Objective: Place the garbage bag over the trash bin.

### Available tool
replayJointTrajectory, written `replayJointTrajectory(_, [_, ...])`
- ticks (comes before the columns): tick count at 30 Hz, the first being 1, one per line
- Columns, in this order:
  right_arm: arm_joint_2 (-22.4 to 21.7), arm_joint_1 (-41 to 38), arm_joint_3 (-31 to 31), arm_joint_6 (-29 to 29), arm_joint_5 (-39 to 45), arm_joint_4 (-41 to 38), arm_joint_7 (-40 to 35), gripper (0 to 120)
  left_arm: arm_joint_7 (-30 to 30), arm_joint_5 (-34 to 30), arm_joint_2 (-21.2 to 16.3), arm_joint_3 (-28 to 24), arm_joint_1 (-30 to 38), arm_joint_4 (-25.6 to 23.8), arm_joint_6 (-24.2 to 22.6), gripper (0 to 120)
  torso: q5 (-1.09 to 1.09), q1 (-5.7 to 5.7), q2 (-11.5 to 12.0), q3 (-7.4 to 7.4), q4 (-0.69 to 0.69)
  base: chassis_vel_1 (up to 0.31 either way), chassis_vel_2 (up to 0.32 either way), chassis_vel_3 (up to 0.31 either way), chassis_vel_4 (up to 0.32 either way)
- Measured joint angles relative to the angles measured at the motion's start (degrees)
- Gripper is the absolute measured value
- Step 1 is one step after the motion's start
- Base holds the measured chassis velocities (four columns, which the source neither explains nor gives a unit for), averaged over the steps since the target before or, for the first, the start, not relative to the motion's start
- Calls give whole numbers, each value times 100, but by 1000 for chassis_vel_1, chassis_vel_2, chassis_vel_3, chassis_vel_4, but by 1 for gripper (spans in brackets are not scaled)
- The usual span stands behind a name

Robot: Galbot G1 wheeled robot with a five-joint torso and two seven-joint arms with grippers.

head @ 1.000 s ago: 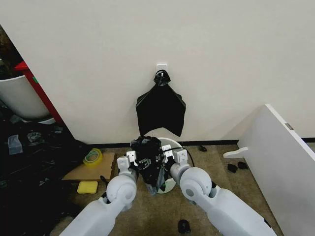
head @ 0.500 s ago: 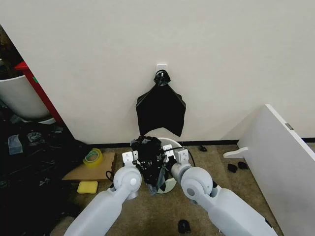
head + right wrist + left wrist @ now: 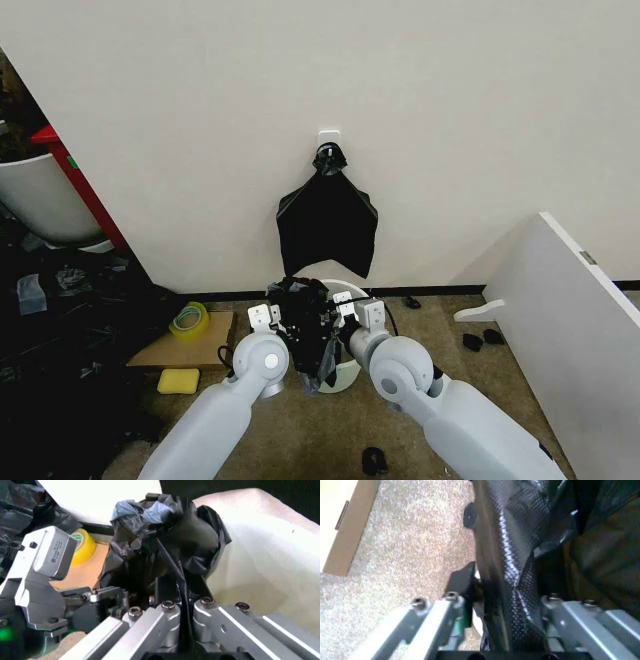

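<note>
Beige carpet (image 3: 300, 440) runs up to a plain cream wall (image 3: 200, 120), where a black bundle of bags (image 3: 327, 225) hangs by its knotted neck from a small white hook plate. Directly below it, against the dark skirting, stands the trash bin (image 3: 345, 372), round and white, its rolled rim partly showing behind the arms.

Both arms reach forward on either side of the near edge of the bin. The garbage bag (image 3: 305, 325), glossy, black and crumpled, is bunched between them, above and in front of the bin's left side, with a fold trailing down the bin's outer wall. The left gripper (image 3: 268, 322) has its fingers still apart, closing around a band of the bag's dimpled plastic, as the left wrist view shows (image 3: 507, 603). The right gripper (image 3: 358, 315) pinches a thin fold of the bag between nearly closed fingers (image 3: 181, 609), with the white inside of the bin just beyond it (image 3: 260, 566).

No writing can be read; a small label on the left gripper's housing in the right wrist view is too small to make out.

Left of the bin lie a flat piece of cardboard (image 3: 185, 345), a roll of yellow-green tape (image 3: 187, 319) on it and a yellow sponge (image 3: 178, 380) near it. Farther left sit a heap of dark plastic clutter (image 3: 60, 330), a large white rounded tub (image 3: 40, 200) and a red panel edge. At the right a white board (image 3: 580, 330) leans, with small dark scraps on the carpet nearby.
</note>
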State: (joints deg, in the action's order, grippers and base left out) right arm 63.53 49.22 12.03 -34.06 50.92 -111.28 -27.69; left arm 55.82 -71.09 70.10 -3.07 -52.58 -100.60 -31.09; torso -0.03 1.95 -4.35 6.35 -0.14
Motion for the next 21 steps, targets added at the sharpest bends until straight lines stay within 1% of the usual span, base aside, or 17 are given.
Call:
replayJointTrajectory(1, [-22, 32, 14, 5, -39, 0, 23, 0, 20, -25, -3, -6, -1, -17, 43, 18, 0, 0, 0, 0, 0, 0, 0, 0, 0])
replayJointTrajectory(2, [-22, 32, 14, 5, -39, 0, 23, 0, 20, -25, -3, -6, -1, -17, 43, 18, 0, 0, 0, 0, 0, 0, 0, 0, 0])
replayJointTrajectory(4, [-42, 94, 19, 11, -67, 5, 45, 0, 51, -46, 0, -8, 1, -25, 77, 7, -2, 0, 0, 0, -3, 0, 0, 0, 0])
replayJointTrajectory(6, [-43, 111, 17, 17, -72, 15, 49, 0, 59, -50, 0, -8, 4, -24, 85, 6, -2, 0, 0, 0, -3, 0, 0, 0, 0])
replayJointTrajectory(7, [-42, 132, 11, 31, -77, 33, 52, 0, 70, -59, -2, -6, 7, -21, 99, 1, -1, 0, 0, 0, -2, 0, 0, 0, 0])
replayJointTrajectory(14, [-18, 197, -63, 60, -76, -21, 21, 0, 12, -35, -24, 64, -49, -27, 285, 0, 0, 1, 0, 0, -1, 0, 0, 0, 0])
replayJointTrajectory(17, [-39, 303, -194, 104, -73, -170, -61, 0, -142, -23, -122, 181, -179, -193, 494, 0, -1, 1, 0, 1, -1, 0, 0, 0, 0])
replayJointTrajectory(18, [-39, 303, -194, 104, -73, -170, -61, 0, -142, -23, -122, 181, -179, -193, 494, 0, -1, 1, 0, 1, -1, 0, 0, 0, 0])
replayJointTrajectory(19, [-64, 348, -247, 118, -73, -233, -79, 0, -202, -34, -164, 224, -229, -259, 554, 0, -3, 1, 1, 2, -1, 0, 0, 0, 0])
replayJointTrajectory(21, [-124, 437, -356, 158, -77, -348, -100, 0, -399, -39, -241, 341, -339, -413, 713, 0, -1, 1, 2, 2, -2, 0, 0, 0, 0])
